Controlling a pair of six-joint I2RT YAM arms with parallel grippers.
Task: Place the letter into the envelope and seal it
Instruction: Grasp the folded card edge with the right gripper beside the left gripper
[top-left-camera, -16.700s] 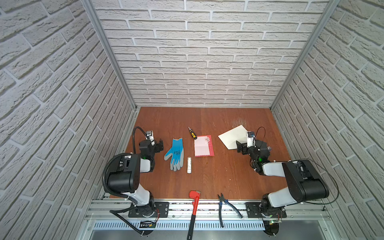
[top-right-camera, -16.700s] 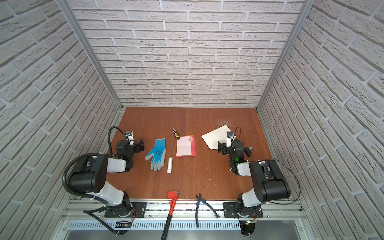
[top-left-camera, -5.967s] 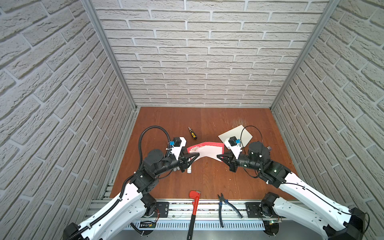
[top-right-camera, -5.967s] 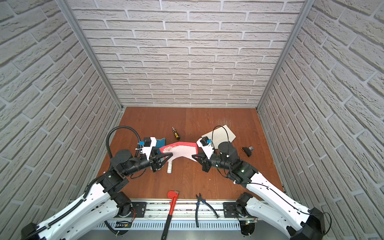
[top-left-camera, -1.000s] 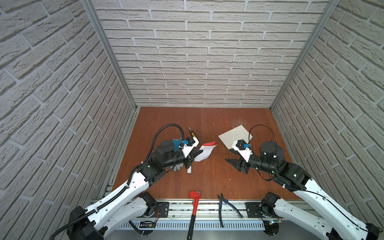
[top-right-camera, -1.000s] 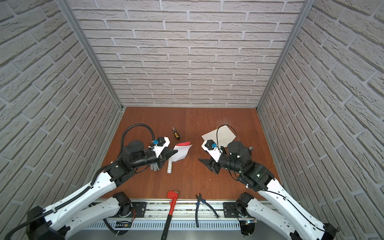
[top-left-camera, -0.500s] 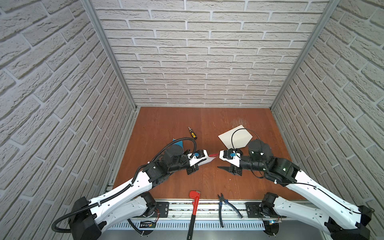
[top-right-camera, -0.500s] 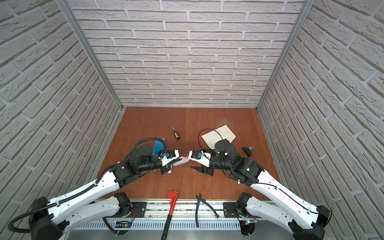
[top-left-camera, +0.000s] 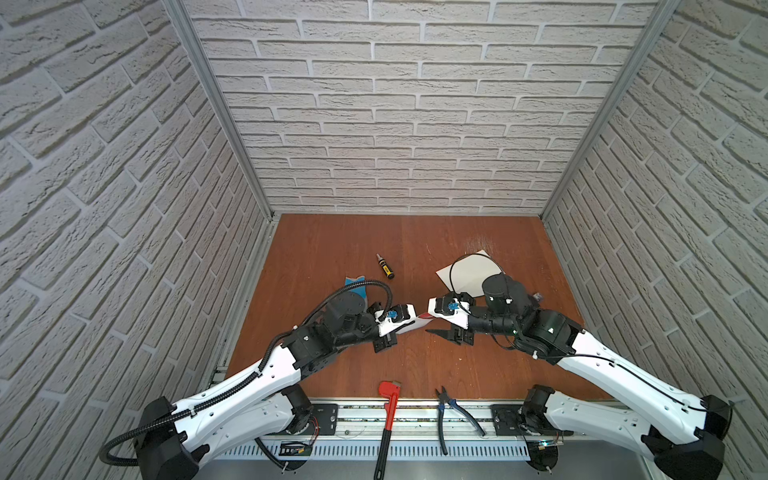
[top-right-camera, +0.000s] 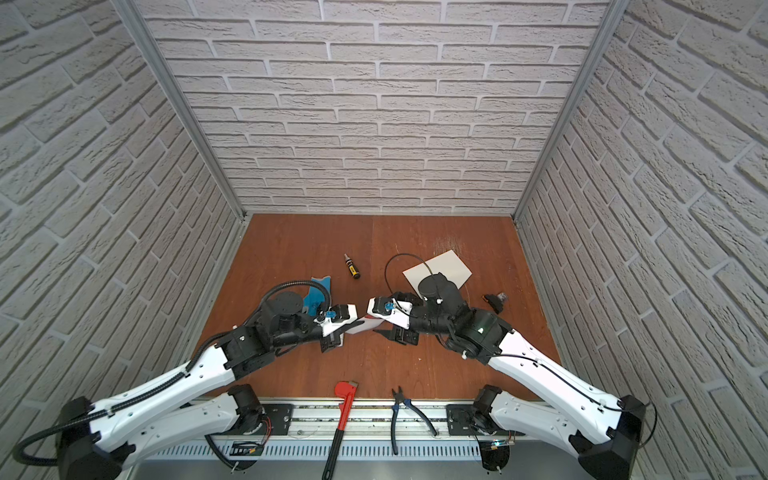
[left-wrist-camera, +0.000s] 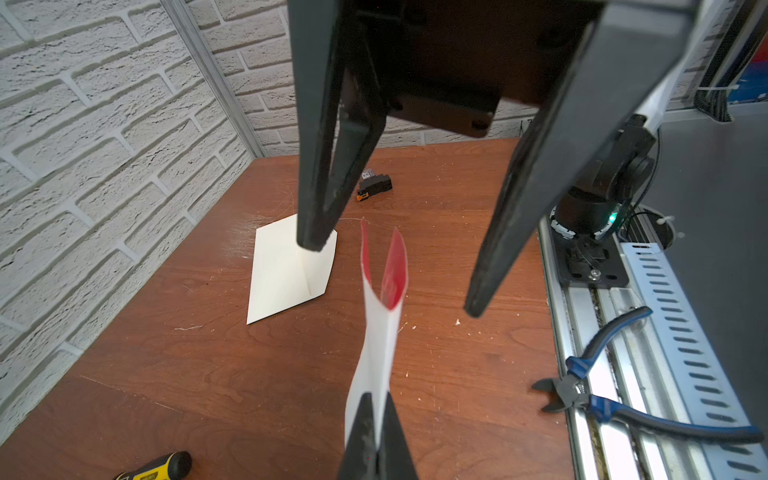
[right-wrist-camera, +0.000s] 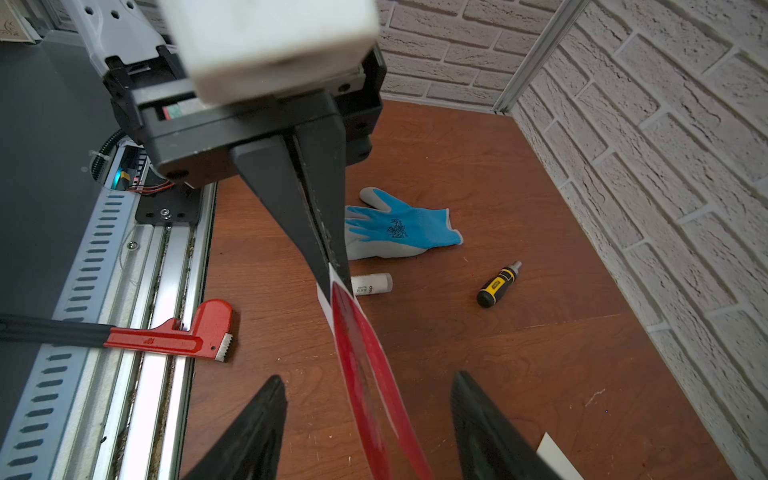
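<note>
The left hand (left-wrist-camera: 376, 401) is clenched on one end of the letter (left-wrist-camera: 379, 332), holding it above the surface (top-left-camera: 332, 249). The right hand (right-wrist-camera: 365, 376) is released, its fingers straddling the free end without touching. The envelope (left-wrist-camera: 286, 274) lies flat at back right.

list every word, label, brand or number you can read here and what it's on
No text here is clear enough to quote.
Blue and grey work glove: dark printed logo, too small to read.
White cylindrical tube: dark print, blurred.
Yellow and black screwdriver: handle label, unreadable.
Red pipe wrench: embossed mark, unreadable.
</note>
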